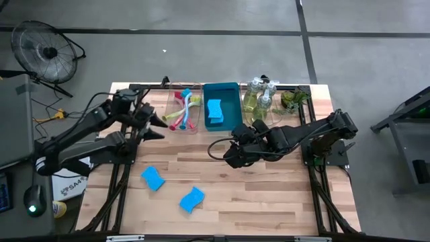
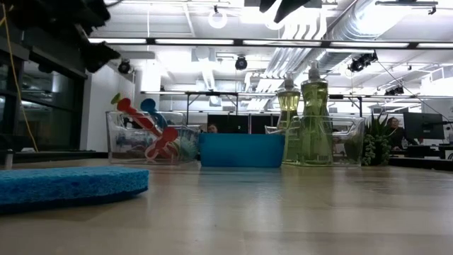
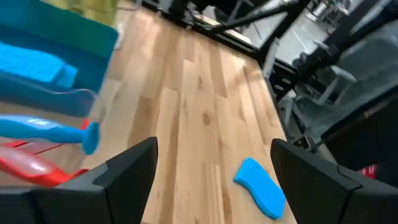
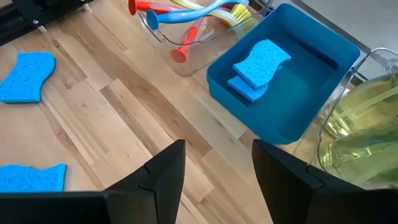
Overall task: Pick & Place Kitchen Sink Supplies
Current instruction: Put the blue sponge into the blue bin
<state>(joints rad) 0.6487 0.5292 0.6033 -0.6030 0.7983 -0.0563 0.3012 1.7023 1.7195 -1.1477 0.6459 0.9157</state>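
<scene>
1. I count four blue sponges in all. Two lie loose on the bare wood at the front-left of the table (image 1: 269, 202): one sponge (image 1: 153, 179) nearer the left arm, the second sponge (image 1: 192, 199) just beside it toward the front edge. They are apart, not touching.
2. The other two sit stacked in the blue bin (image 1: 232, 91) at the back centre; the stacked sponges (image 4: 260, 67) overlap, the upper one skewed across the lower.
3. Four dish brushes lie in the clear tray (image 1: 172, 128) left of the bin, which it touches: two pink-red brushes (image 4: 163, 8), a teal brush (image 1: 186, 101) and a yellow-green brush (image 4: 214, 9). Handles cross one another; some ends stick out over the tray's rim.
4. Pump bottles (image 2: 303, 120) of yellowish liquid stand upright in a second clear tray (image 2: 350, 142) right of the bin. I make out two for certain in the low view; from above the cluster is too tangled to count further.
5. Left gripper (image 1: 159, 123) hovers beside the brush tray, fingers spread wide, nothing between them.
6. Right gripper (image 1: 228, 153) hangs over mid-table, in front of the bin, fingers parted, holding nothing.
7. A small potted plant (image 1: 293, 99) sits at the back right corner.
</scene>
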